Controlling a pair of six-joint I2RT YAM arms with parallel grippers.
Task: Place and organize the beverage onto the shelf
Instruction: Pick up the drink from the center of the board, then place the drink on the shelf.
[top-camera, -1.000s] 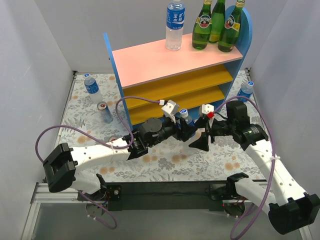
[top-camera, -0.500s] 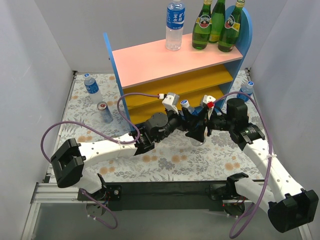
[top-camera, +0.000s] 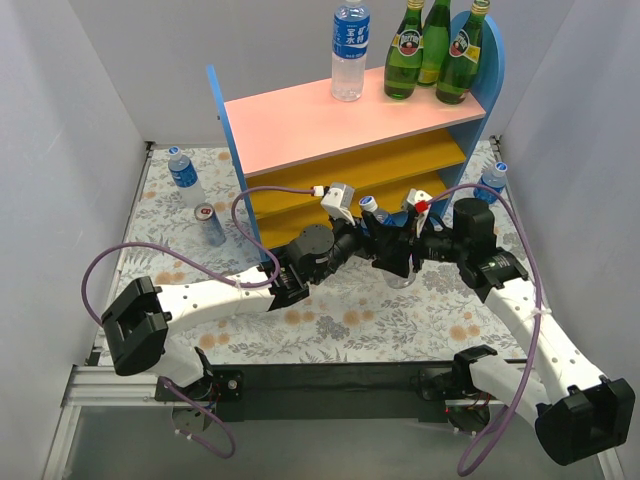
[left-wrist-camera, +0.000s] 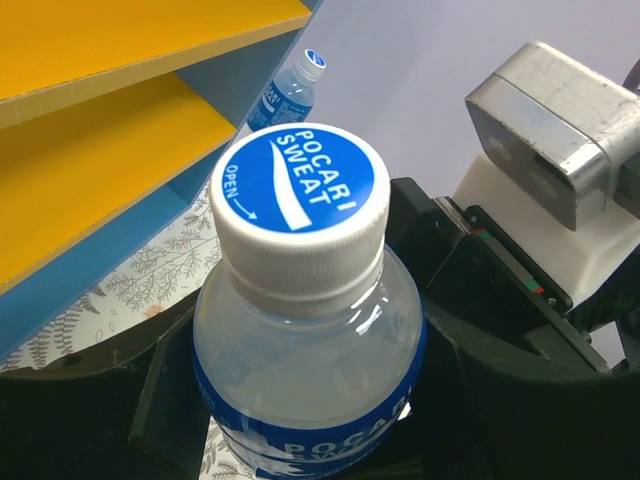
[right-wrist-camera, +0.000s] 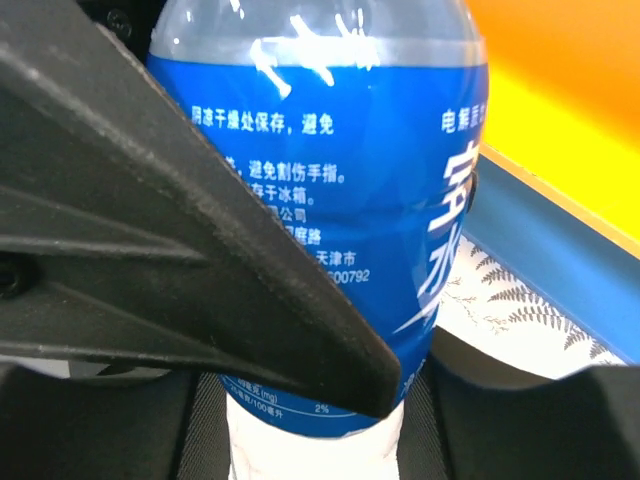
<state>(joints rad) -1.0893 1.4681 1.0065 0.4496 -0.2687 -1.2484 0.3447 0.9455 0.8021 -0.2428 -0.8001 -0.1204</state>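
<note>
The plastic bottle (left-wrist-camera: 300, 330), clear with a blue label and a blue-and-white cap, sits between the fingers of both arms, just in front of the shelf's lower boards. The left gripper (left-wrist-camera: 310, 440) is clamped on it. In the left wrist view its dark fingers (left-wrist-camera: 170, 400) press the body on either side below the shoulder, and the cap stands up above them. The right gripper (top-camera: 397, 256) meets the bottle from the opposite side, and the blue label fills the gap between its fingers (right-wrist-camera: 200, 250). They squeeze the bottle. From above, the bottle leans with its cap toward the shelf. Its clear base shows below both sets of fingers, over the flowered table cover (top-camera: 350, 320).

Just beyond the fingers stands the shelf (top-camera: 300, 120), with blue side panels, a pink top board and two yellow boards beneath. On the top board, high above and beyond the fingers, stand a water bottle (top-camera: 350, 50) and, at the right end, three green bottles (top-camera: 437, 45) close together. To the right of the right gripper's fingers, beside the shelf's blue panel, is a second small bottle (top-camera: 492, 180) with a blue cap. Well to the left of the left gripper's fingers, past the shelf's other panel, a third small bottle (top-camera: 185, 178) and a can (top-camera: 209, 225) are near each other on the table cover.
</note>
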